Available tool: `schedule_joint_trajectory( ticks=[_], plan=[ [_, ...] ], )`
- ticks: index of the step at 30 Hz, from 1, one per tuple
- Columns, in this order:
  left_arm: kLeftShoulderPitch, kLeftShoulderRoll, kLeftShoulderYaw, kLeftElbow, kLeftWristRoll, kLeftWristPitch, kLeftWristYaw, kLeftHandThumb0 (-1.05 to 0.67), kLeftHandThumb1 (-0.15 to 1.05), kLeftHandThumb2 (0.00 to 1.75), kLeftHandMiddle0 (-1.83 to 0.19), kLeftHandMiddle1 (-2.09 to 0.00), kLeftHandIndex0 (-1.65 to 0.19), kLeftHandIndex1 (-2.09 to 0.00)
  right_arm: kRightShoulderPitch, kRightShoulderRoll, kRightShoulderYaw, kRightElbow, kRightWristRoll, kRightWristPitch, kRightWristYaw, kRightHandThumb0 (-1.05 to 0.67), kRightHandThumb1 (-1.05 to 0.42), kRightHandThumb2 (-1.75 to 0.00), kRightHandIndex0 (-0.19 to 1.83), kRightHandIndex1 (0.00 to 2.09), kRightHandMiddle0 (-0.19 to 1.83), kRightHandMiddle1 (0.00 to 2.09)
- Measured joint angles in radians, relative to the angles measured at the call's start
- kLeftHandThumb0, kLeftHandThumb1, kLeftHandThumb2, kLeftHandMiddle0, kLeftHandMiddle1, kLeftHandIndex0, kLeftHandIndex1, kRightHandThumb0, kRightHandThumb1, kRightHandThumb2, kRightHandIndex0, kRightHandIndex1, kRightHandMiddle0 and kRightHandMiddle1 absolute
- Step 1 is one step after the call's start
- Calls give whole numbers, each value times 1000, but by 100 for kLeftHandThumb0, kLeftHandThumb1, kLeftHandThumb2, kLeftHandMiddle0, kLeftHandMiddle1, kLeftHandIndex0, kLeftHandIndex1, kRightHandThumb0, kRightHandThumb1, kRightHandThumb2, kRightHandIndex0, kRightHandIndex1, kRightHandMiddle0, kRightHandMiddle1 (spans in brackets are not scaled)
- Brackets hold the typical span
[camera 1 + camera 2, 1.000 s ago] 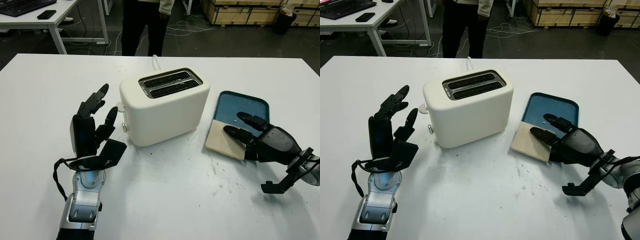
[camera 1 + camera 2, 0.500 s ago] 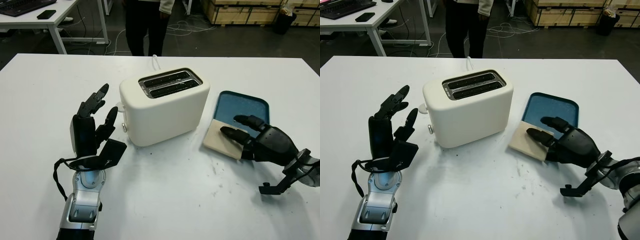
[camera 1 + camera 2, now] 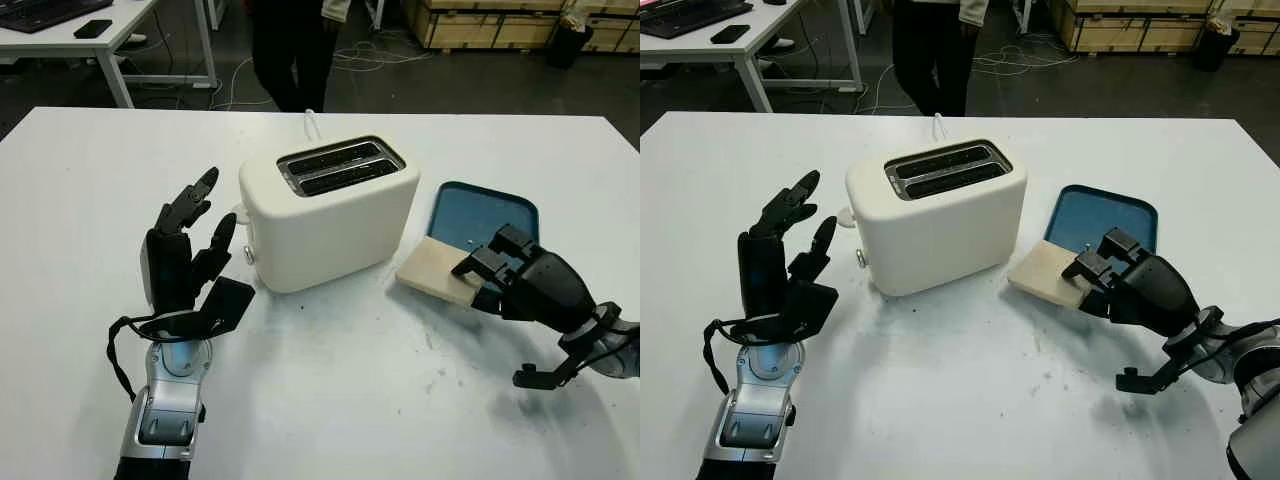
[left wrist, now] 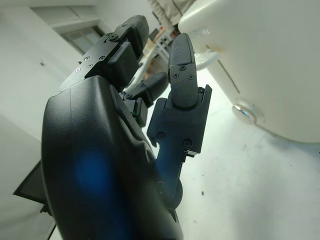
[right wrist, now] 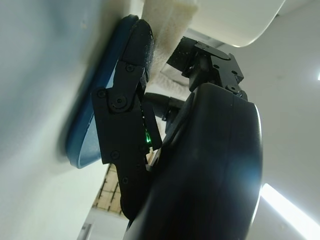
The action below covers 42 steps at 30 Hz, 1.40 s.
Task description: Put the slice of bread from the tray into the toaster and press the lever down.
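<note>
since the earlier frame the right hand (image 3: 500,268) has curled onto the bread slice (image 3: 435,273) and drawn it toward the toaster (image 3: 328,210); the slice now sits partly off the near-left corner of the tray (image 3: 478,210), its free end over the table (image 3: 330,390) and apparently a little raised. the fingers (image 3: 478,264) are clamped on the slice's right edge, with another finger pressing from beneath in the right wrist view. the left hand (image 3: 185,255) is open, held upright just left of the toaster, beside the lever knob (image 4: 244,113). the slice is a pale, square, porous slab; judged light, soft and easily crushed or torn, so hold it by one edge with moderate pressure, leaving the opposite edge free to enter a slot (image 3: 345,176). the toaster is a smooth, rounded, cream shell with two dark slots on top. the tray is a shallow blue rectangle with rounded corners.
</note>
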Motion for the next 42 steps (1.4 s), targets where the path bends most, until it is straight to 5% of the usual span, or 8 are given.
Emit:
schedule_joint_trajectory(
  ticks=[7,16,28,33,38,42],
  plan=[
    [1,0,0,0,0,0,0,-39,92,36,-33,-91,-64,0,4,0,-38,3,31,-1,42,-65,-92,-73,23,175,0,167],
    [3,-1,-1,0,5,2,-1,-38,92,37,-33,-91,-63,0,15,10,-132,-23,127,39,160,-68,-92,-99,0,175,0,175],
    [5,-4,-3,1,-3,2,-1,-38,92,36,-33,-91,-64,0,35,5,-306,-107,303,-11,408,-74,-92,-88,2,175,0,175],
    [5,-4,-3,1,-3,2,-1,-37,92,36,-34,-91,-64,0,35,-2,-337,-128,318,-21,460,-69,-92,-85,12,175,0,175],
    [5,-4,-3,2,-4,2,-1,-38,92,37,-33,-92,-63,0,13,-10,-428,-116,477,-89,717,-75,-92,-80,77,175,23,175],
    [5,-4,-3,1,-1,2,-1,-37,92,37,-32,-93,-63,0,-27,-23,-513,-116,610,-90,942,-77,-92,-75,84,175,32,175]
  ],
)
